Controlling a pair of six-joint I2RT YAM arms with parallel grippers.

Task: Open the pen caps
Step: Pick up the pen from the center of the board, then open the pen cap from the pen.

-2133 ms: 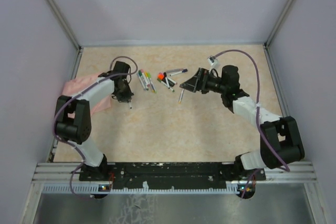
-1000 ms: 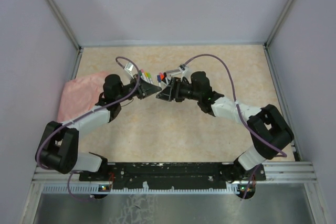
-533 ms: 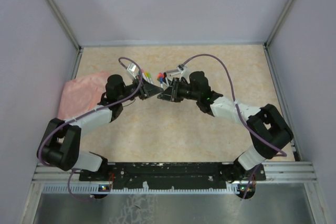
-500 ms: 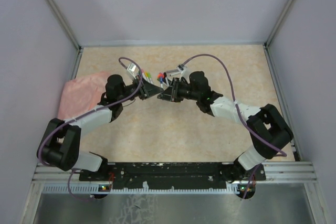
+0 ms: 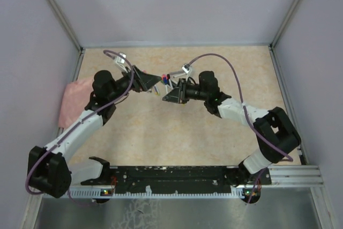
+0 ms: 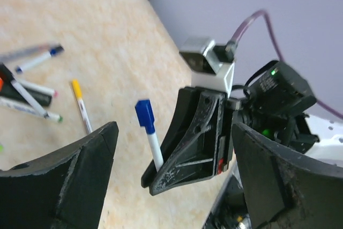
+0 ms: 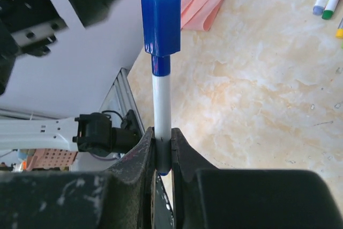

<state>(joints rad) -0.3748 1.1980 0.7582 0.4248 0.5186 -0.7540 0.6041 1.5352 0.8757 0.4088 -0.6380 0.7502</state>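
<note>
Grips one pen [image 7: 162,105] in the right tool [image 7: 163,142], pinched shut low on the white barrel, roughly level and clear of the table [image 5: 214,132]. Shows the blue cap [image 7: 161,25] sitting on the end of that pen, not yet off; cannot tell whether loosened at all. Holds the left tool [image 5: 153,82] with jaws spread wide, facing the cap from just beside it and gripping nothing. In the left wrist view, frames the cap between both fingers [image 6: 64,181] without touching either one.

Leaves the other pens [image 6: 81,105] lying in a loose cluster on the table beyond the two tools, with coloured ends in yellow, blue, green, pink and orange. Cannot tell capped from uncapped among those at this size, and finds no loose caps for certain. Shows a pink cloth [image 5: 72,100] at the left edge of the table, well apart from the cluster.

Judges the task far from finished: needs the left tool closed on the blue cap and a straight pull away from the barrel, then probably the same for much of the cluster.
</note>
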